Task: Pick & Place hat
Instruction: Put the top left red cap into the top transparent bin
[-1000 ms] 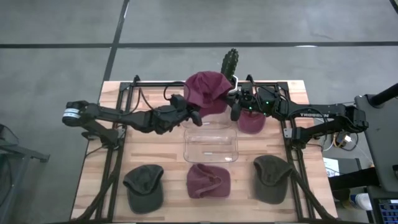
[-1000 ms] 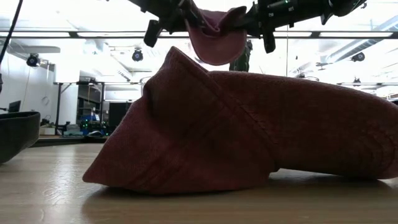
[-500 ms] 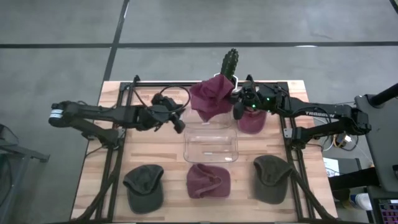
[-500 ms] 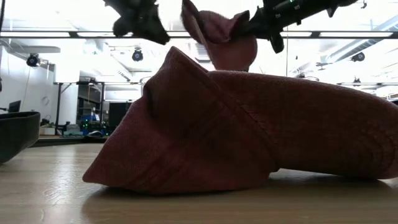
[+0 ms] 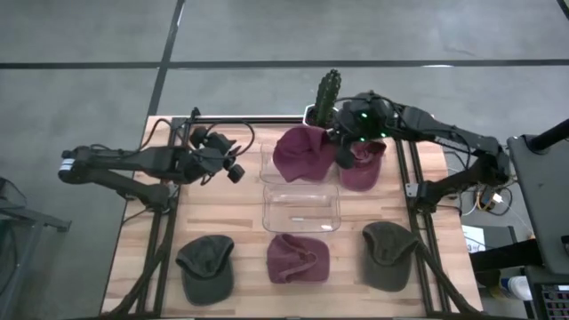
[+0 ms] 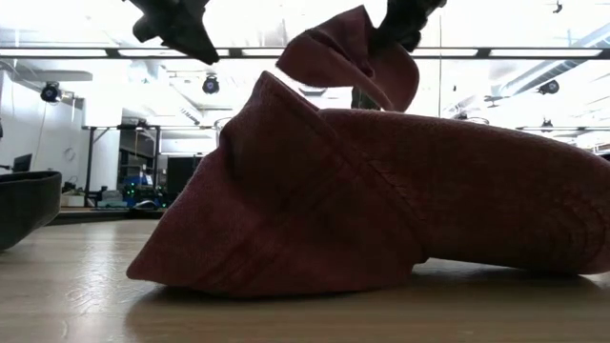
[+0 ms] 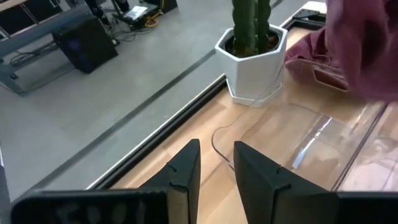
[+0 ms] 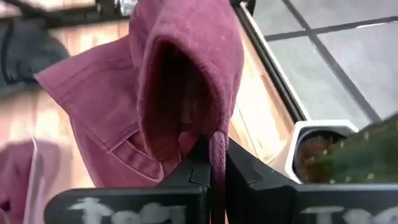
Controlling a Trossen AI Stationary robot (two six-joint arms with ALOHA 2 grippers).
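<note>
My right gripper point(image 5: 341, 158) is shut on a maroon hat point(image 5: 300, 153), held over the far one of two clear plastic bins point(image 5: 266, 167). The hat also shows high in the low view point(image 6: 345, 59) and close in the right wrist view point(image 8: 180, 81). My left gripper point(image 5: 234, 171) is open and empty, well to the left of the hat, its fingers pointing toward the clear bin point(image 7: 298, 137). A second maroon hat point(image 5: 361, 172) lies crown up on the table just right of the bins. My right gripper pinches a folded edge of the maroon hat point(image 8: 217, 138) between its two fingers, at the hat's right side. The fingers come from the table's right, slanting down. The hat hangs slack from them point(image 6: 345, 59), lifted clear of the table.
A potted cactus point(image 5: 328, 92) stands at the far edge behind the bins. The nearer clear bin point(image 5: 302, 210) sits mid-table. Along the near edge lie a dark green hat point(image 5: 205, 265), a maroon hat point(image 5: 298, 260) and another dark green hat point(image 5: 388, 255).
My left gripper has let go of the maroon hat and drawn back toward the table's left edge. The hat, before stretched between both grippers, now hangs slack from my right gripper alone and has sunk a little toward the far bin.
</note>
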